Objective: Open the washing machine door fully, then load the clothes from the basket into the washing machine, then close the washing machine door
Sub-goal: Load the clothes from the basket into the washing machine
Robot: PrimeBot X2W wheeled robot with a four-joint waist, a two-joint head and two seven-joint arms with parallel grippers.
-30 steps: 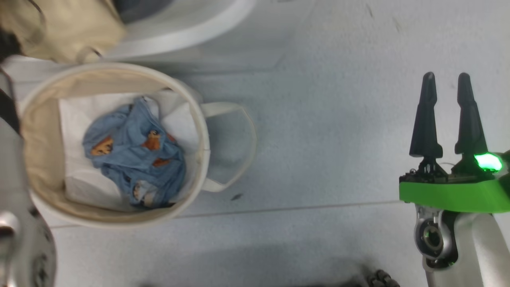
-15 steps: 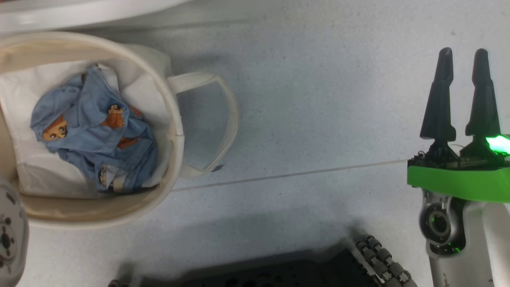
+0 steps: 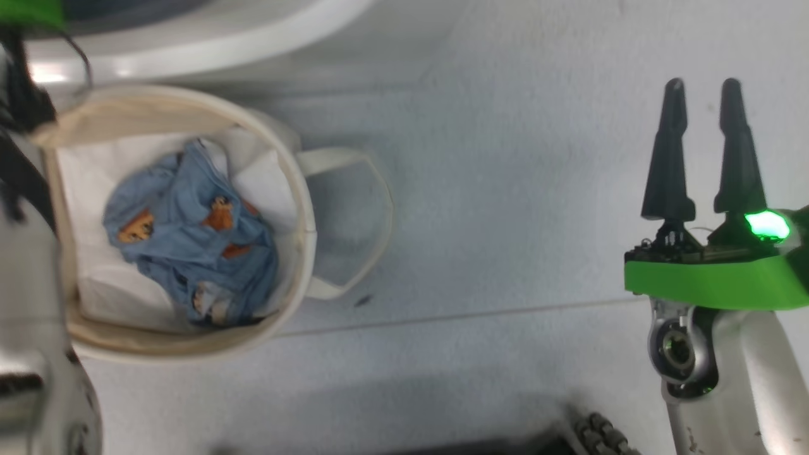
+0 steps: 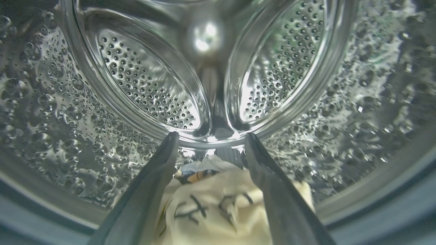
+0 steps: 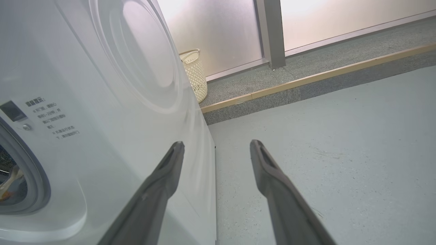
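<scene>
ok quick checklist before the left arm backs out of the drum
1. left end effector open: ok
2. cream garment lies in the drum, below the open fingers: ok
3. cream garment free of both fingers: cannot tell
4. blue garment loaded: not ok, it lies in the basket
5. right end effector open and empty over the floor: ok

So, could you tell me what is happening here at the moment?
The robot is loading laundry. Its left gripper is inside the washing machine, in the steel drum, open above a cream garment lying there. A light blue garment with orange prints lies in the canvas basket, not yet loaded. The right gripper hangs open and empty over the floor.
</scene>
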